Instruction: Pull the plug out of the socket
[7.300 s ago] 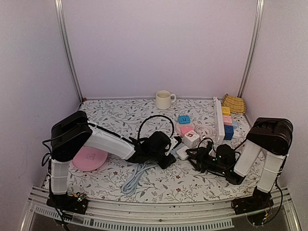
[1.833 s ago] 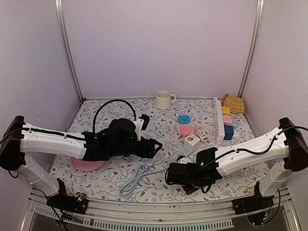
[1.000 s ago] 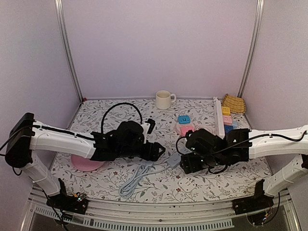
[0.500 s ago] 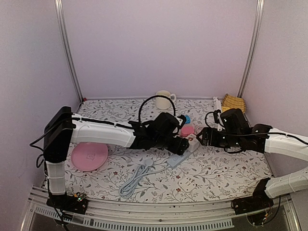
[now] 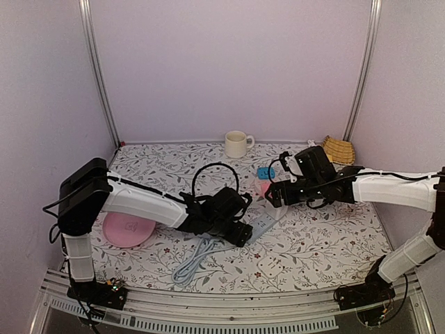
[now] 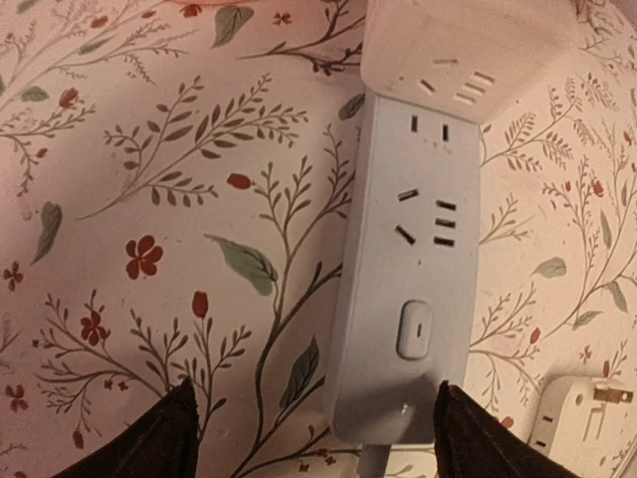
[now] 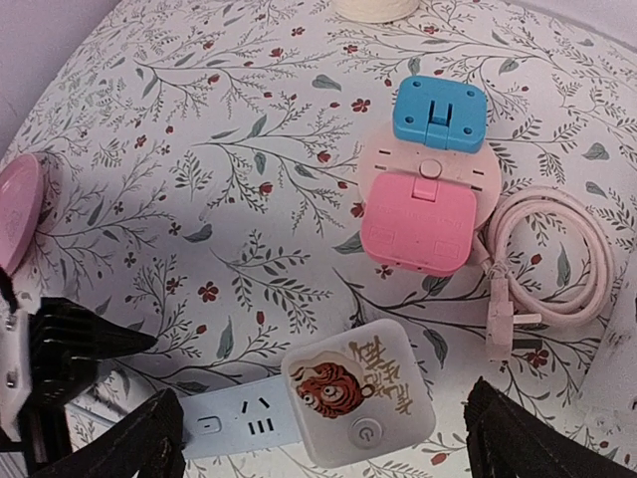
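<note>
Since half a second ago the left gripper has slid back to the near end of the power strip, jaws spread either side of it. The right gripper, also spread, now hovers over the tiger-printed plug, seated on the strip's far end

Robot lab test booth, plain lilac walls, aluminium corner rails, floral cloth underfoot.

white arm links, black joints, looping black cables.
</note>
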Robot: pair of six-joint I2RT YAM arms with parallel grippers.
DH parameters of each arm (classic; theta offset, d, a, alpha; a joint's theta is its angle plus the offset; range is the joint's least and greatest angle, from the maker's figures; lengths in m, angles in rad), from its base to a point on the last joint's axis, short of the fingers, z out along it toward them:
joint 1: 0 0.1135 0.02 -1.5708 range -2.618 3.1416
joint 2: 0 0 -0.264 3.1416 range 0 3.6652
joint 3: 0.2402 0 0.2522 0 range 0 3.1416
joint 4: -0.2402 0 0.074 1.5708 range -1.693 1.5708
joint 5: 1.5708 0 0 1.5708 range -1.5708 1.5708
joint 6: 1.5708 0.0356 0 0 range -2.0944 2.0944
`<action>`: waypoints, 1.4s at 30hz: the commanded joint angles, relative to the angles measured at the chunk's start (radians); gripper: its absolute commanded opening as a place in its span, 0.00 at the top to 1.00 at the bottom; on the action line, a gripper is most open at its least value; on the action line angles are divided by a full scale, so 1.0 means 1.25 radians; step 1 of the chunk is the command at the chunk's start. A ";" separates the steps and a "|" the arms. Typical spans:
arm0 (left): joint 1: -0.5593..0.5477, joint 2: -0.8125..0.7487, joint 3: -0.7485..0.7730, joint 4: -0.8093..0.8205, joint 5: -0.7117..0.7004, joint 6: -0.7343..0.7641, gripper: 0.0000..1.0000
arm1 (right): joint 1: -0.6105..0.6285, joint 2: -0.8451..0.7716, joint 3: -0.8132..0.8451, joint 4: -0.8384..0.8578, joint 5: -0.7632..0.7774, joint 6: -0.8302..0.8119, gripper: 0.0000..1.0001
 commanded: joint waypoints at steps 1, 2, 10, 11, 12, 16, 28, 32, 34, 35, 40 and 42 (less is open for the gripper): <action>-0.011 -0.101 -0.059 0.048 -0.007 -0.026 0.19 | -0.022 0.046 0.025 0.025 -0.028 -0.114 0.00; -0.010 -0.116 -0.078 0.055 -0.010 -0.028 0.19 | -0.022 0.053 0.026 0.027 -0.033 -0.124 0.00; -0.011 -0.205 -0.175 0.087 -0.020 -0.022 0.19 | -0.022 0.107 0.029 0.033 -0.054 -0.192 0.06; -0.010 -0.208 -0.179 0.090 -0.017 -0.019 0.19 | -0.022 0.115 0.032 0.035 -0.058 -0.202 0.07; -0.010 -0.212 -0.182 0.092 -0.016 -0.016 0.19 | -0.023 0.124 0.036 0.034 -0.058 -0.207 0.08; -0.012 -0.215 -0.186 0.102 -0.011 0.001 0.19 | -0.028 0.145 0.040 0.034 -0.051 -0.226 0.11; -0.011 -0.173 -0.150 0.111 0.015 0.037 0.19 | -0.034 0.178 0.054 0.011 -0.079 -0.227 0.33; -0.011 -0.155 -0.136 0.124 0.037 0.055 0.19 | -0.017 0.164 0.052 0.003 -0.082 -0.219 0.43; -0.011 -0.143 -0.129 0.129 0.045 0.065 0.19 | 0.005 0.166 0.057 -0.004 -0.070 -0.215 0.48; -0.011 -0.135 -0.123 0.131 0.048 0.069 0.19 | 0.017 0.169 0.061 -0.005 -0.064 -0.209 0.50; -0.011 -0.094 -0.115 0.145 0.056 0.078 0.19 | 0.067 0.195 0.092 -0.014 -0.033 -0.177 0.53; -0.012 -0.083 -0.118 0.151 0.055 0.082 0.19 | 0.084 0.195 0.103 -0.015 -0.028 -0.167 0.54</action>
